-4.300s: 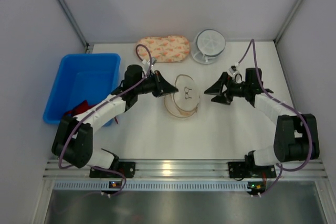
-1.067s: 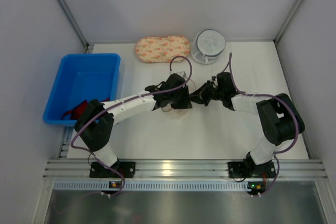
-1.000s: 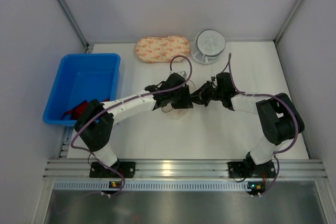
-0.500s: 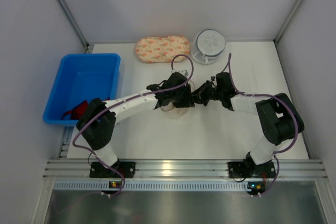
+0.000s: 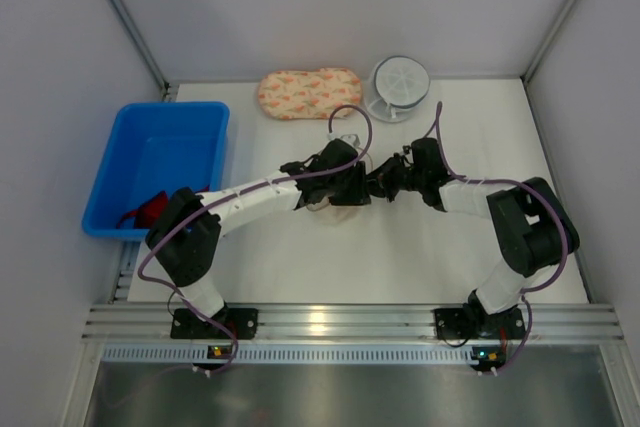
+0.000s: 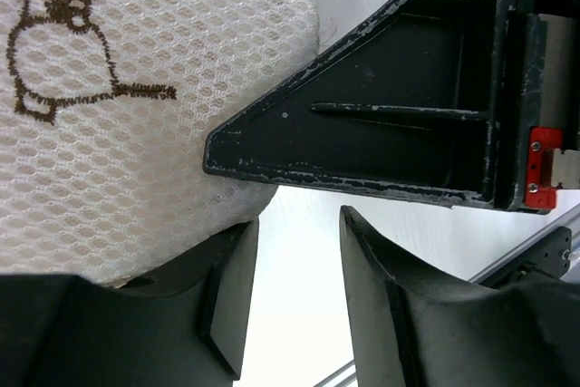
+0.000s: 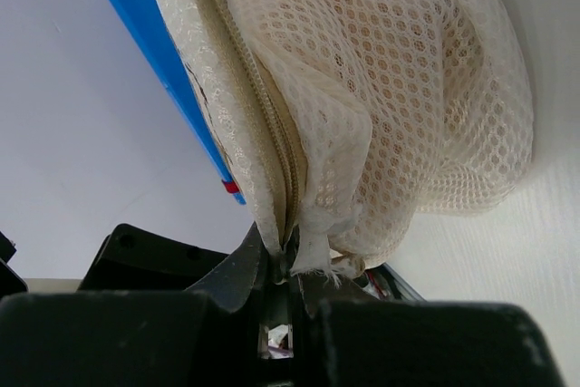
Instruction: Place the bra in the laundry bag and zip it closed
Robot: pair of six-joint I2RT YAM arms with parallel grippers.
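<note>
**Centrally, two end effectors meet at the mesh bag**

Both arms reach in to mid-desk, where the bag (image 6: 136, 160) lies between them, mostly hidden from above under the black wrists. Its skin is an open honeycomb mesh, beige and see-through, with a thin brown stitched mark (image 6: 72, 43) on the dome.

The right end effector (image 7: 283, 265) is pinched tight on the bag's edge, just at the foot of the pale woven zipper (image 7: 263, 133). Loose mesh bunches and folds into a soft lump beside that seam.

The left end effector (image 6: 290, 301) stands partway open. Only bare white desk (image 5: 400, 257) shows in its gap, and it grips nothing. One of its flat, wedge-shaped fingers (image 6: 227, 301) lies against the bag's rounded side.

Well to the left sits a blue plastic bin (image 5: 150, 142) with a red cloth (image 5: 148, 210) in its near corner. At the far edge lie an oblong floral pouch (image 5: 310, 93) and a round ribbed white container (image 5: 398, 85).
</note>
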